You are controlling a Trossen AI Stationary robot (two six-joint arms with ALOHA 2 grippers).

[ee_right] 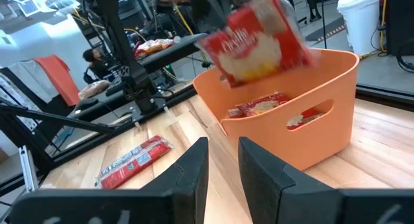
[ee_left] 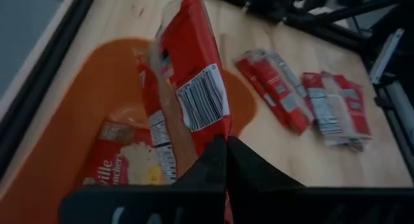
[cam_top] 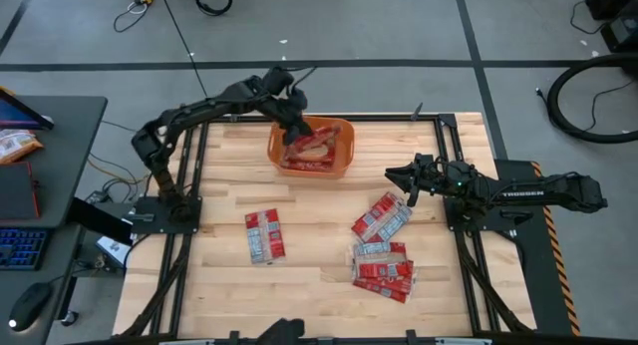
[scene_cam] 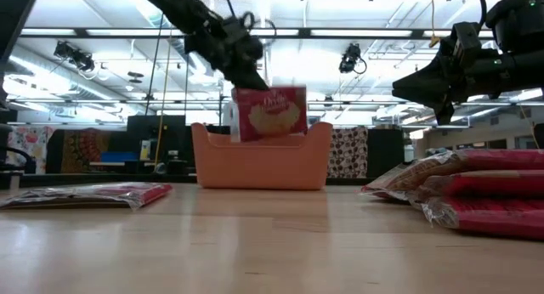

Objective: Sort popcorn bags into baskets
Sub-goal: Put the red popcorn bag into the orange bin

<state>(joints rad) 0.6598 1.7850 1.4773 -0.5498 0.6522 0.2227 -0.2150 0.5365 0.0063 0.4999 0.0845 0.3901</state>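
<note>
Now the left gripper (cam_top: 296, 129), clamped on a popcorn bag (scene_cam: 270, 113), hangs over the orange basket (scene_cam: 259, 162); next, release. Right gripper (ee_right: 222, 160), fingers apart, waits near the right-hand bags.

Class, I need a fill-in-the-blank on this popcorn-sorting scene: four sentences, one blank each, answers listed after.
1. The left gripper holds a red bag above the ____ basket.
2. The right gripper hangs over the table, its fingers ____.
3. One bag lies alone on the table's ____ side in the high view.
4. The basket already has ____ bag lying in it.

Answers: orange; open; left; a
</note>
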